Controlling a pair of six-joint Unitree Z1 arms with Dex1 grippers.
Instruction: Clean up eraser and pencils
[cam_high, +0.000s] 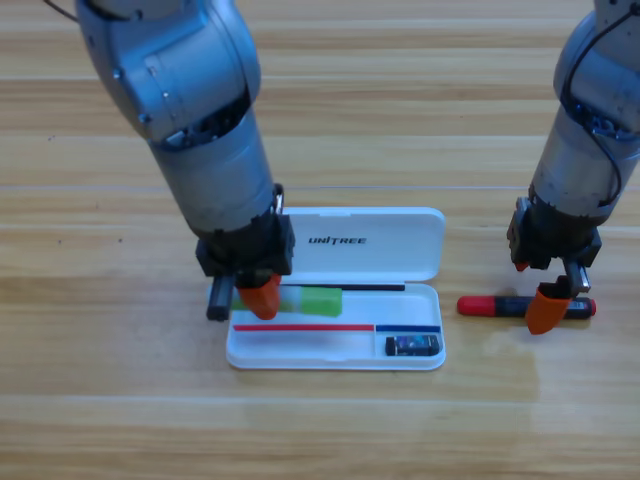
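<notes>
Gripping pale green pencil (310, 301) over white case (400, 240): left tool (258, 292).

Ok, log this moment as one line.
left gripper: on green pencil at case | right gripper: over red pencil on table | eraser: in case

I read one word, "UNITREE", printed in dark letters on the inside of the open lid of the white plastic hinged case (400, 240). The white markings on the small black rectangular eraser (413, 345) are too small for me to read.

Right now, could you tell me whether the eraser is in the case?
In: the eraser lies in the open white case's lower right compartment.
</notes>
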